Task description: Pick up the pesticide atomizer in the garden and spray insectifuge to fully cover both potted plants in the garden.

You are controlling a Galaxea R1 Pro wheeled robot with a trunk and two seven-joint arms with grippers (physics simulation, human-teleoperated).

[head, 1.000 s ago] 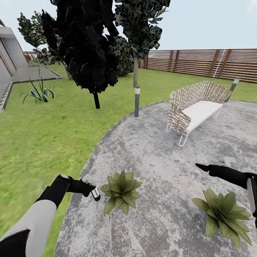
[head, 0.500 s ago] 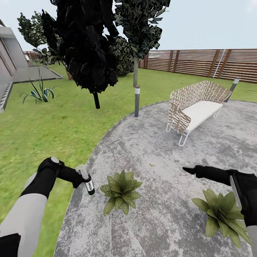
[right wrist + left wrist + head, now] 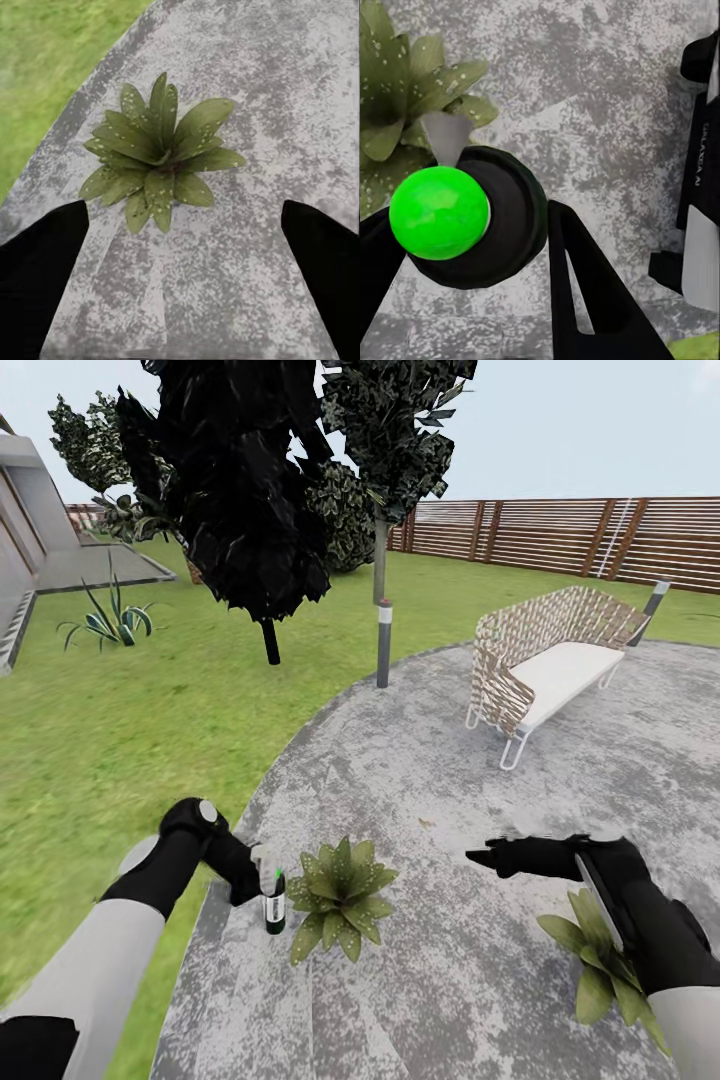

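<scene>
Above the grey paving in the head view, the left gripper (image 3: pixel 252 872) is clamped on the pesticide atomizer (image 3: pixel 272 898), upright just beside one potted plant (image 3: pixel 340 895). The other potted plant (image 3: pixel 600 960) is partly behind the right arm. From the left wrist, its green-topped dark body (image 3: pixel 442 214) sits between the fingers. From the right wrist, the right gripper (image 3: pixel 180 262) stands apart; the plant's pot is perhaps hidden under leaves.

Left hand (image 3: pixel 258 875) clamped, arm bent; right hand (image 3: pixel 478 856) spread, reaching inward.

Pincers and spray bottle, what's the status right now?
Left pincer shut on pesticide atomizer, beside near potted plant. Right pincer open, empty. Nothing blocking.
</scene>
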